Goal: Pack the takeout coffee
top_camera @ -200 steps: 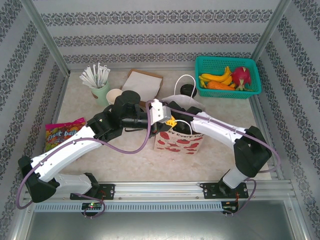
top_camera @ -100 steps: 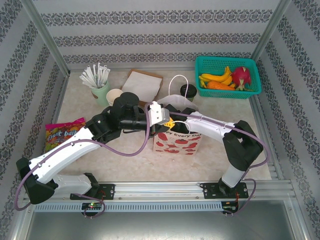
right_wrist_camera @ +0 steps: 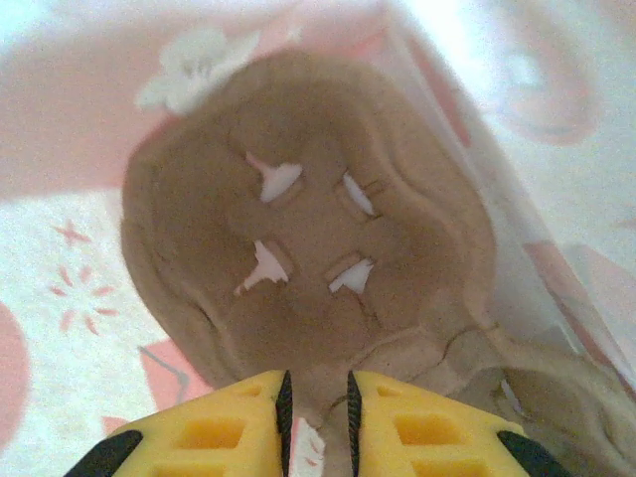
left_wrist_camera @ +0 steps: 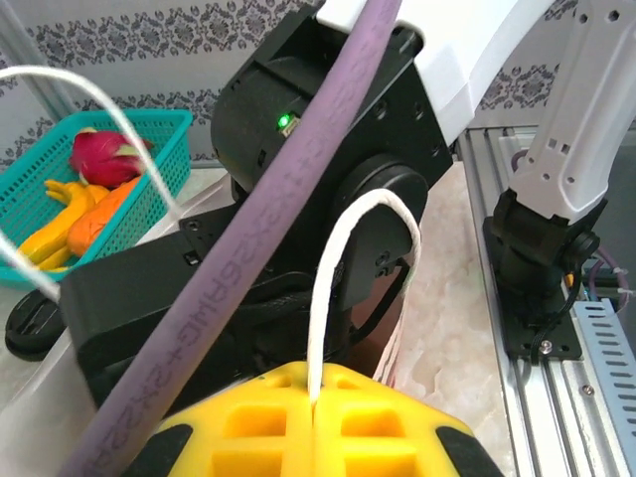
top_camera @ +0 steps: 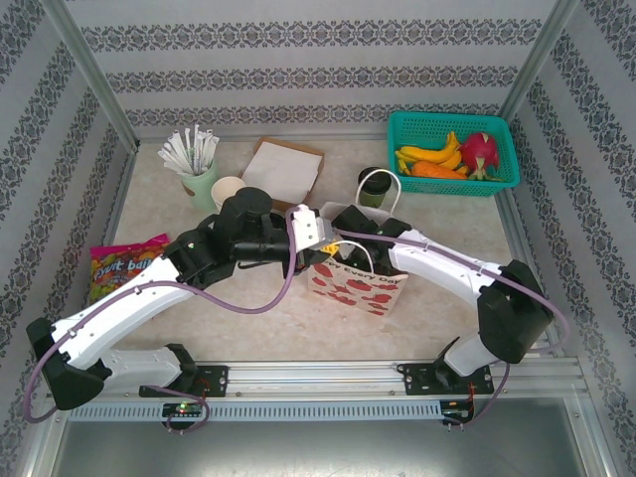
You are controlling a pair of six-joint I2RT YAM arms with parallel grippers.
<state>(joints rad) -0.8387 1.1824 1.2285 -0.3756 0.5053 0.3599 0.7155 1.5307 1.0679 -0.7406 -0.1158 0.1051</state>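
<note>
A takeout coffee cup with a black lid stands on the table just behind the strawberry-print paper bag; its lid also shows in the left wrist view. My left gripper is shut on the bag's white cord handle, holding it up at the bag's left rim. My right arm's wrist reaches down into the bag. Inside, my right gripper stands slightly open, with the edge of a brown pulp cup carrier between its fingers.
A teal basket of fruit sits at the back right. A pale green cup of wrapped straws, a cream cup and a brown paper piece are at the back left. A snack packet lies at the left.
My right gripper's jaws have parted a little inside the bag. The right arm's elbow swung out to the right, and the bag's top and far handle shifted rightward.
</note>
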